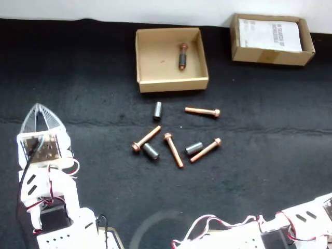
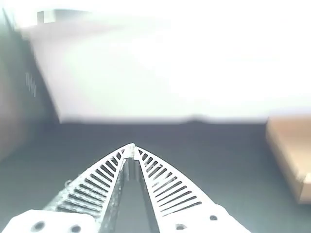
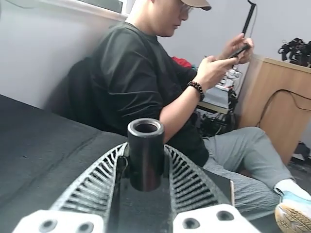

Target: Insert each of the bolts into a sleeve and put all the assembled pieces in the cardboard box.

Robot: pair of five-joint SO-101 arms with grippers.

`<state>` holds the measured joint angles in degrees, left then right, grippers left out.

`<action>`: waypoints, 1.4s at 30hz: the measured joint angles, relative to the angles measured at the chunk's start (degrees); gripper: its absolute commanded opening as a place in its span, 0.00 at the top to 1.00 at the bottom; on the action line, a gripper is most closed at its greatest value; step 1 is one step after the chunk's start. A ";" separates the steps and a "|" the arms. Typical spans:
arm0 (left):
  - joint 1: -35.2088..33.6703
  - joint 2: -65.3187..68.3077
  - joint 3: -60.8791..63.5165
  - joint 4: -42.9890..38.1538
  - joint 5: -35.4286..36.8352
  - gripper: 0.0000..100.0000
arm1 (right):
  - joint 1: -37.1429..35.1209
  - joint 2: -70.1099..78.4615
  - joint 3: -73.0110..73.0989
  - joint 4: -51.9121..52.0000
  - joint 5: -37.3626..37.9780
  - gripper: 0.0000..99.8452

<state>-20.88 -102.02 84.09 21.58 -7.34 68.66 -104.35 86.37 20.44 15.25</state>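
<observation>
- The left claw (image 2: 130, 151) is pressed together, with nothing held.
- A dark sleeve (image 3: 146, 162) is pinched upright by the right claw (image 3: 146, 146).
- One assembled piece (image 1: 183, 56) is laid in the cardboard box (image 1: 155, 57).
- Loose bolts (image 1: 202, 111) and sleeves (image 1: 157, 110) are scattered on the surface (image 1: 270, 155) nearby.

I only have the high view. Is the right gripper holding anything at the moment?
Observer: Yes. The right wrist view shows the right gripper shut on a dark sleeve.
Operator: Is anything inside it?
Observer: No. Its open end faces away from the gripper's base, and the bore looks empty.
Operator: From above I can't tell if the left gripper has anything pinched.
Observer: The left wrist view shows the left gripper shut, tips touching, nothing between them.
</observation>
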 measured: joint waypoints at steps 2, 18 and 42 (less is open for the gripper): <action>2.55 0.00 -2.20 -3.69 0.00 0.99 | 1.58 0.00 4.31 -5.01 2.20 0.99; 30.51 21.19 -30.15 -22.51 -18.90 0.99 | 9.67 0.00 9.32 -22.07 7.12 0.99; 43.08 96.53 -65.05 13.45 17.14 0.99 | 11.87 0.00 9.32 -22.42 7.12 0.99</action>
<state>22.20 -5.49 19.03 35.03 9.80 80.53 -104.35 95.69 -1.98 22.37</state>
